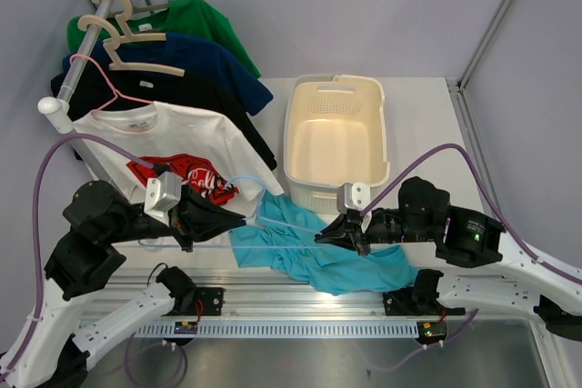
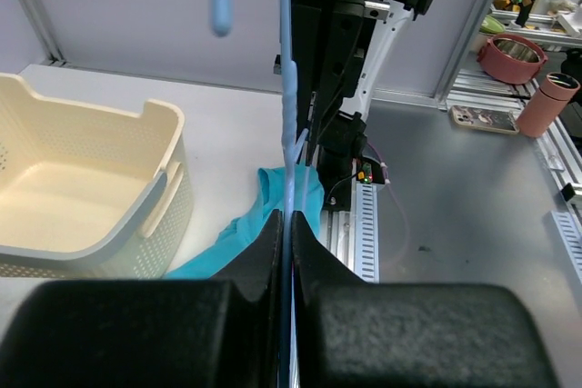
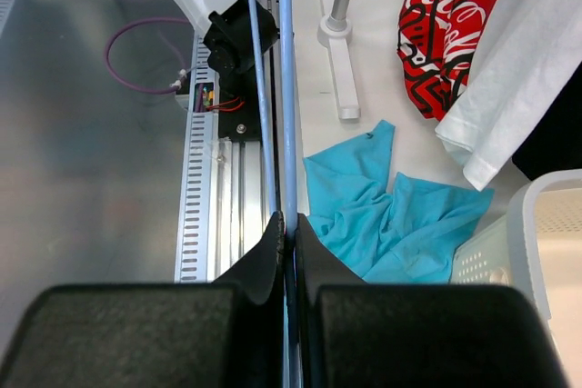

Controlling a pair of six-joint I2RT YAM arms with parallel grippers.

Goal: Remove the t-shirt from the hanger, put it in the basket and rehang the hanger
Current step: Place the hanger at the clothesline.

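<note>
**Spotter:** What have the arms got hold of?

**Operator:** Both are on the hanger [image 1: 273, 216]. My left gripper [image 1: 243, 220] is clenched on the middle of its thin pale-blue wire, at the base of the hook, and my right gripper [image 1: 321, 238] is pinched on the right end. In each wrist view the jaws meet around that wire with no gap showing.

**Spotter:** And the t-shirt?

**Operator:** The t-shirt [image 1: 338, 266] is the teal one, crumpled on the table [image 1: 418, 124] at lower centre of the overhead frame, in front of the basket [image 1: 293, 129]. Most of it sits under and to the right of the hanger, so the right gripper is the nearer one.

**Spotter:** Which way does the hanger run?

**Operator:** Its long axis goes left to right between my two grippers, sloping slightly down toward the right. The cloth spreads along much the same line beneath it.

**Spotter:** Is the shirt free of it?

**Operator:** I'd judge it mostly is, since the wrist views show bare wire ahead of the jaws and the cloth low on the table. I can't tell whether a fold near the middle is caught on the wire. I'd lift the hanger straight up and away from the cloth to check.
</note>
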